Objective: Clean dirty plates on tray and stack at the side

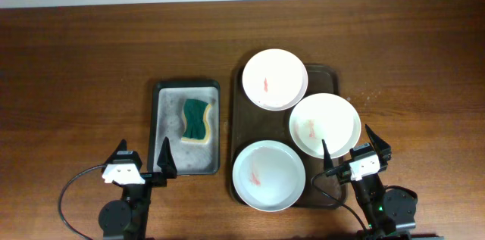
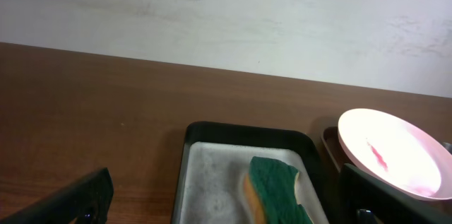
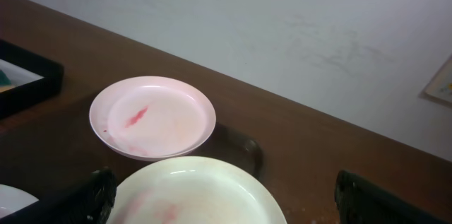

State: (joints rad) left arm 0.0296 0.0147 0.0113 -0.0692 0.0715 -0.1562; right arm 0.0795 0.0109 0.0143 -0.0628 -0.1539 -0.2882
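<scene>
**Three smeared plates [image 1: 274, 79] on the tray [image 1: 261, 126], both jaws apart**

My table [image 1: 76, 58] carries the brown tray right of centre. On it lie the far plate, the right plate [image 1: 324, 125] and the near plate [image 1: 268, 176], each red-smeared. Beside it, a black tray [image 1: 170, 149] holds a sponge [image 1: 196, 119]. My left jaws and right jaws gape, holding nothing.

Glossy white plates [image 1: 274, 79], matt brown tray [image 1: 330, 82], wood-grain table [image 1: 76, 66].

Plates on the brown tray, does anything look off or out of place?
Yes. The near plate, far plate and right plate all have red smears, and the far and right ones overhang the tray rim.
</scene>
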